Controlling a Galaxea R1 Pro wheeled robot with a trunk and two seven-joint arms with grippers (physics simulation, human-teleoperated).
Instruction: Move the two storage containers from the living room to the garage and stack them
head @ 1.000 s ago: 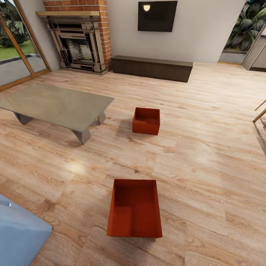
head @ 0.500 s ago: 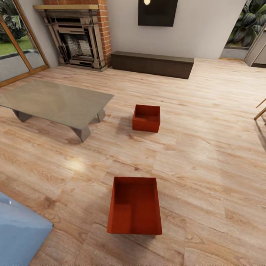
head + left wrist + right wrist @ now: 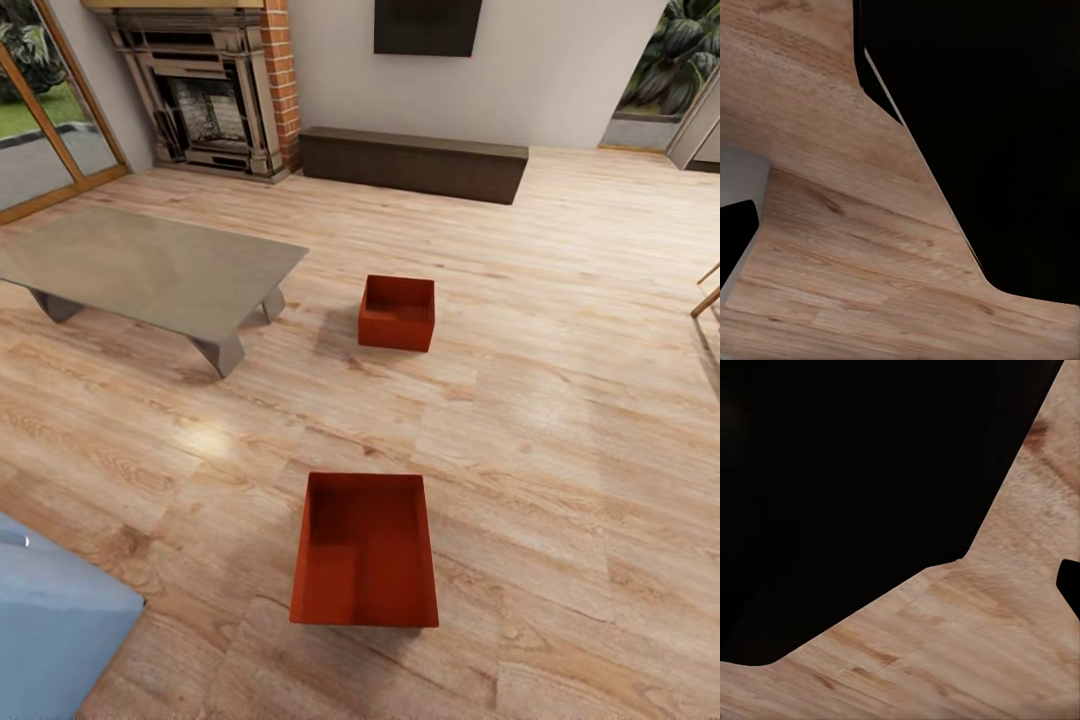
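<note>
The robot is in the living room, and both of the 2 storage containers rest on the light wood-plank floor (image 3: 560,400), well apart from each other: the near container (image 3: 365,555) lies close in front of the robot, and the far container (image 3: 397,313) sits further on, near the corner of the low grey table (image 3: 140,265). Both are upright, open side up, and appear empty. Nothing has been picked up yet, so I judge the task is at its very start. The 2 wrist views show plank floor and large black shapes that I cannot identify, so I cannot tell if either gripper is spread or pressed together, and no fingers are clear enough to judge. The first risk is the grasp: the walls of the boxes look thin and straight, so a pinch on 1 wall may let the box tilt or slip out during the long drive to the garage. A second risk is the base. The near container is so close that a forward roll could push it or run over it before an arm comes down. For the far container, the table corner is near, and an arm or the trunk could strike it. A pale blue object (image 3: 55,625) at the robot's left may also block a turn to that side.
</note>
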